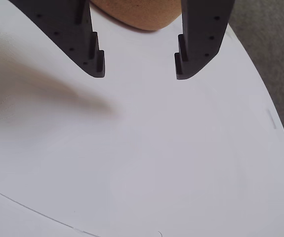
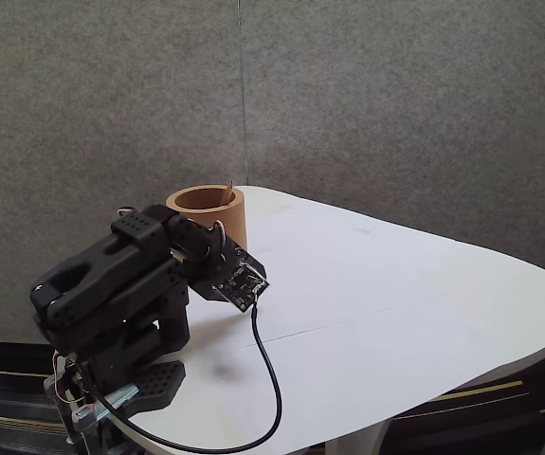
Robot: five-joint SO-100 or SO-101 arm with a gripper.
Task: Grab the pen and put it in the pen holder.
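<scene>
The pen holder (image 2: 206,214), a wide light-brown cork-like cup, stands upright at the back left of the white table (image 2: 395,303). A thin tan tip of the pen (image 2: 231,186) pokes up just above the cup's right rim, so the pen stands inside it. In the wrist view my gripper (image 1: 139,74) is open, its dark fingers (image 1: 95,59) wide apart with nothing between them, hovering over bare table. The holder's lower wall (image 1: 142,15) shows just beyond the fingertips, at the top edge. The folded arm (image 2: 130,284) sits in front of the cup.
A black cable (image 2: 272,379) loops from the wrist camera board (image 2: 239,282) across the table's front left. The table's curved edge (image 1: 275,123) runs down the right of the wrist view, with a grey panel (image 1: 280,44) beyond. Grey panels stand behind the table.
</scene>
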